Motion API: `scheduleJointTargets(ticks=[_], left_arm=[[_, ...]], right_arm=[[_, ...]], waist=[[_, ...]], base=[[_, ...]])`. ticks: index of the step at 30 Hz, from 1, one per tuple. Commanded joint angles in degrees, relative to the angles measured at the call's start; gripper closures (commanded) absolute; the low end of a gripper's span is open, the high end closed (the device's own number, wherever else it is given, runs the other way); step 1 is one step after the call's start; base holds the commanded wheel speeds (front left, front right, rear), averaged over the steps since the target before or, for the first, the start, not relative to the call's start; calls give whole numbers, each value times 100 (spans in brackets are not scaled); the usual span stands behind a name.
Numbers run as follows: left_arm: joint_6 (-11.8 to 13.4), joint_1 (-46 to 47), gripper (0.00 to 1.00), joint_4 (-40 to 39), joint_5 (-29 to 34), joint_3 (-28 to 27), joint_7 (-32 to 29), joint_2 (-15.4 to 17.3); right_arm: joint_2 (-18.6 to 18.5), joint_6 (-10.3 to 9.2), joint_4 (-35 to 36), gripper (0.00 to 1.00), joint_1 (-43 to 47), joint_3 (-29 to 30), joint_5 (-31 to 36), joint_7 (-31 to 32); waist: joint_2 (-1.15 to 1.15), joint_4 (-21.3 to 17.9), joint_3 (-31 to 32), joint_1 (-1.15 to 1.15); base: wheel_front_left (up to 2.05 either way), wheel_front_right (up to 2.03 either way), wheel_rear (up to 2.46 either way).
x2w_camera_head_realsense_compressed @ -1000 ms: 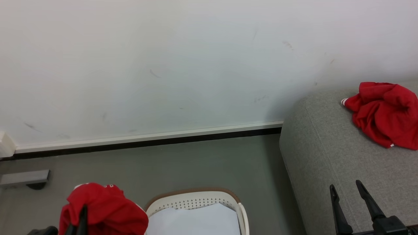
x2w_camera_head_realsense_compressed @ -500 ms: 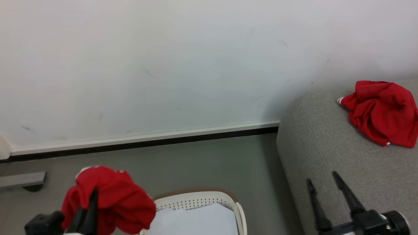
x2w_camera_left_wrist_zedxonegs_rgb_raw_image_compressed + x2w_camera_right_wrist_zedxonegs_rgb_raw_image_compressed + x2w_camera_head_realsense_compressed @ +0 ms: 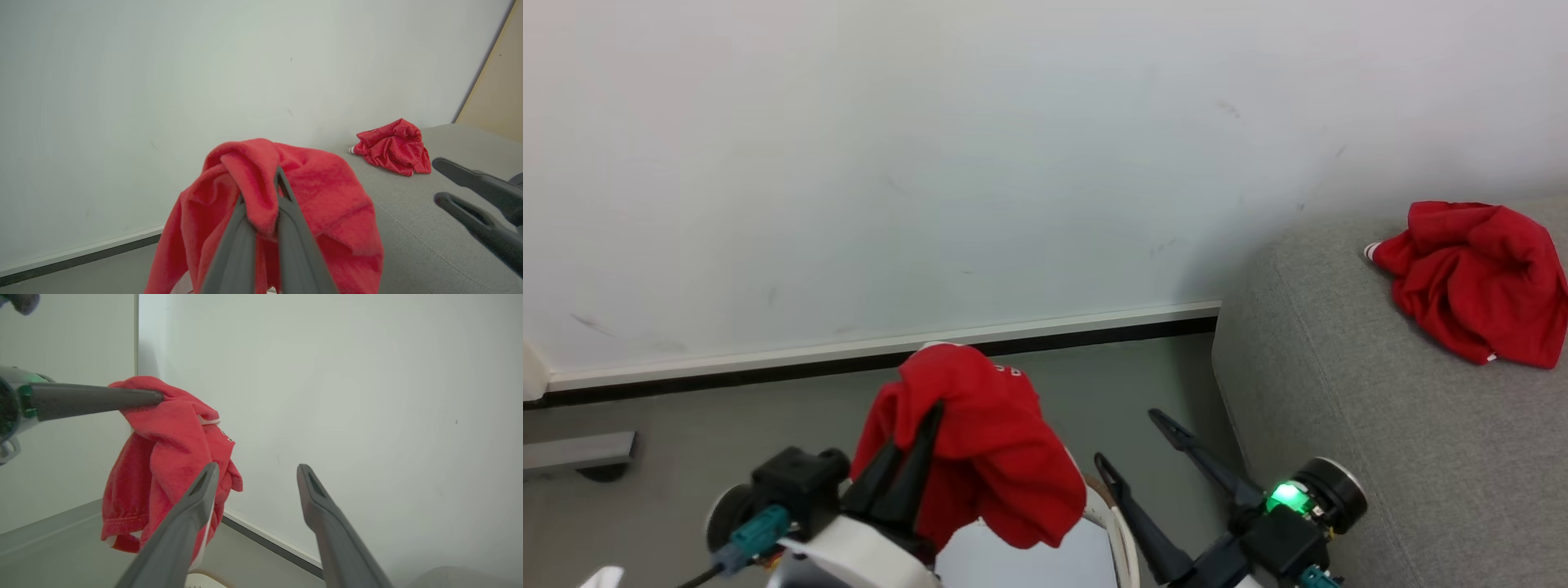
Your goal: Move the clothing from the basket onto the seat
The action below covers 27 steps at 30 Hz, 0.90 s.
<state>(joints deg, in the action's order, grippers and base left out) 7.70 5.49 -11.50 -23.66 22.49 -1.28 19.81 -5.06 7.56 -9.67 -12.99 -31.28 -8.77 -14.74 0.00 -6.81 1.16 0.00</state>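
Head view, risk: red garment (image 3: pixel 988 441) hangs above the basket (image 3: pixel 1125 531), well apart from the seat (image 3: pixel 1339 392); it could slip free mid-carry and fall short.
Head view, tools: left tool (image 3: pixel 917 426) clenched on the garment; right tool (image 3: pixel 1129 437) spread, empty.
Left wrist view, grip: jaws pinch one narrow fold; most cloth dangles. Another garment (image 3: pixel 392 147) lies on the seat.
Right wrist view, risk: right tool's parted jaws sit near the hanging hem and might snag it.
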Motion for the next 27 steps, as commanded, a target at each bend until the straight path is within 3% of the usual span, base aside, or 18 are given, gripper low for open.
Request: scheduleJointTargets(ticks=[1,8,18,27], left_arm=[[-73,169,100,87,111,112,-33,-54],[-316,610,100,487,347,741,-82,-416],[-575,678,100,342,302,1303,-349,-595],[-773,617,100,42,-81,1476,-572,-690]], right_arm=[[1,-15,-44,0,-131,-152,-78,18],[38,-15,-217,0,-475,-777,-241,156],[-15,-15,-568,0,-606,-494,508,305],[-24,-15,-770,0,-613,-739,336,572]], waist=[[0,-10,-3,0],[0,-121,26,0],[0,-237,-4,0],[0,-233,-15,0]], base=[[0,0,0],[0,0,0],[0,0,0],[0,0,0]])
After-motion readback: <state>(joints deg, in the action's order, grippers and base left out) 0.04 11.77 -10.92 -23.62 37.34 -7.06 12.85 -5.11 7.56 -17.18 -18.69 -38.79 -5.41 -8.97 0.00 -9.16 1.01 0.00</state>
